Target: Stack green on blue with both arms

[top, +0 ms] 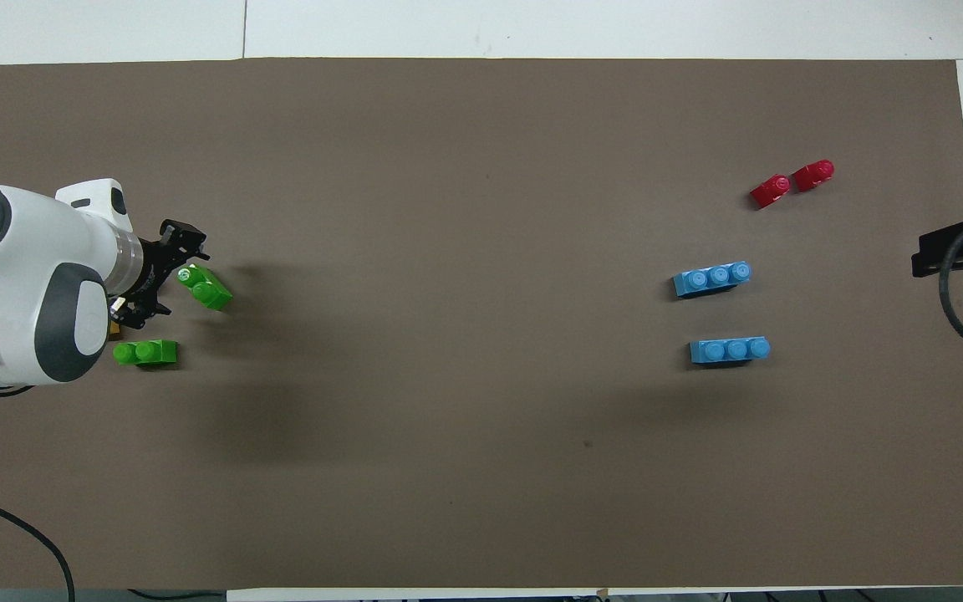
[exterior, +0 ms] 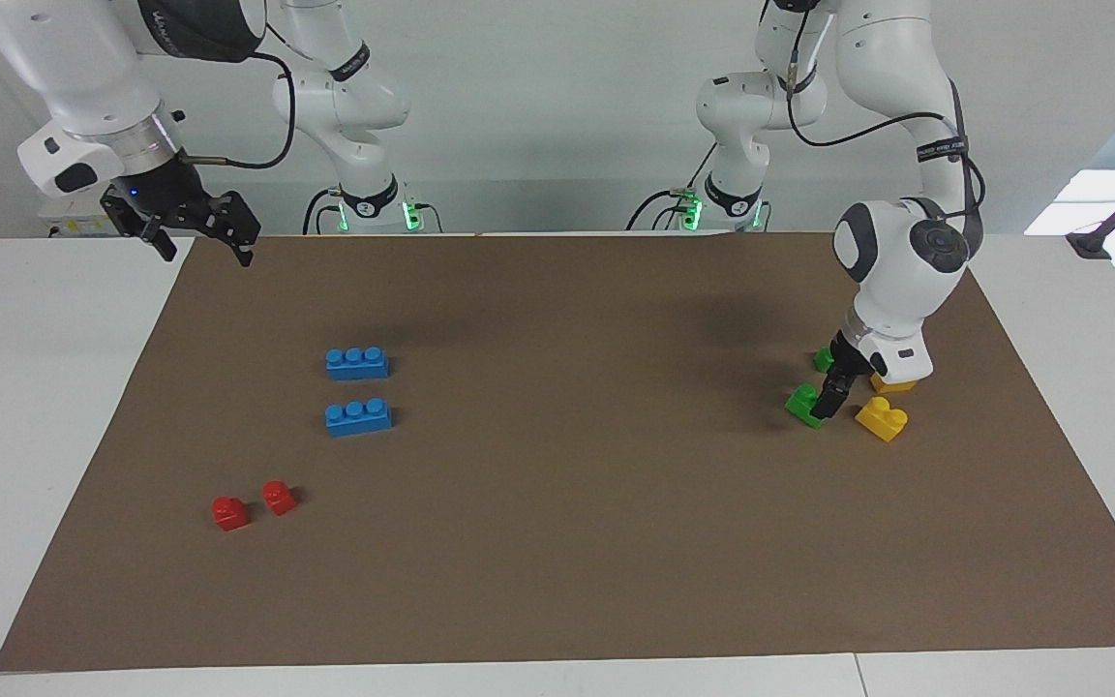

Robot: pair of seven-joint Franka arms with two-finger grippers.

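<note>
Red bricks [exterior: 253, 504] nearest camera, untouched. Green [exterior: 806, 403] on tabletop [exterior: 557, 542], left gripper [exterior: 834, 394] beside it, fingers open. Blue [exterior: 358, 416] bare toward right arm's end. Right gripper [exterior: 199, 227] waiting, fingers spread. Stacking not begun.

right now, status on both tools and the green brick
Left tool down at green brick, jaws open. Right tool waiting, raised at mat edge. Blue bricks untouched. Yellow brick beside the pick.

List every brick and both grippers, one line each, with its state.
Left gripper: down at the green bricks, jaws at the farther one.
Farther green brick: on the mat, skewed.
Nearer green brick: flat, untouched.
Blue bricks: flat, apart, unstacked.
Red bricks: side by side.
Yellow bricks: beside the left gripper.
Right gripper: waits raised, jaws open.
</note>
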